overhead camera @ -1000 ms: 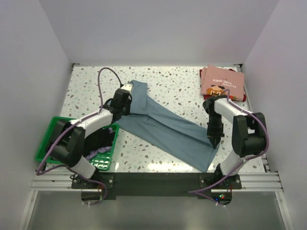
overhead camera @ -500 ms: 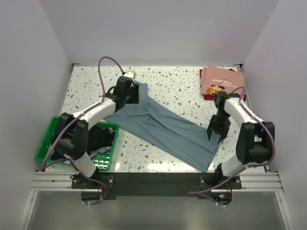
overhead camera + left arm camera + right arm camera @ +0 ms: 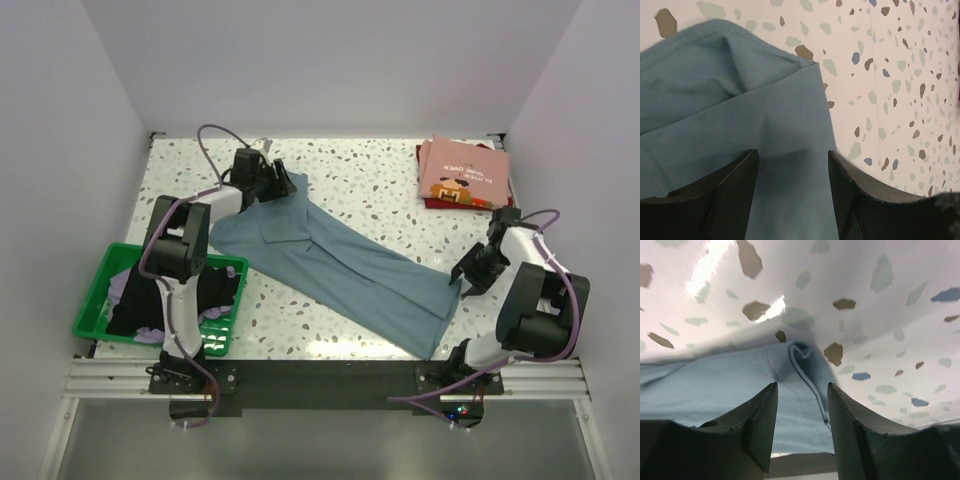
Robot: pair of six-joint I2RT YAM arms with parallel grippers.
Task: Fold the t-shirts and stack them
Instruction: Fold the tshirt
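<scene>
A dusty grey-blue t-shirt [image 3: 350,275] lies folded lengthwise in a long diagonal band across the table. My left gripper [image 3: 283,186] hovers open over its far left end [image 3: 740,105], jaws apart with only cloth beneath them. My right gripper [image 3: 462,281] stands open at the near right end, its fingers either side of the hem corner [image 3: 807,370], gripping nothing. A folded pink t-shirt [image 3: 463,172] with a small print lies on a dark red one [image 3: 424,153] at the far right. Black and lavender shirts [image 3: 135,295] fill the basket.
A green mesh basket [image 3: 92,296] sits at the near left beside the left arm's base. White walls close in the speckled table [image 3: 370,185] on three sides. The black rail with both arm bases runs along the near edge.
Both grippers have opened and let go of the grey-blue shirt, which now lies flat. The left gripper moved toward the far left end; the right swung out to the right.
</scene>
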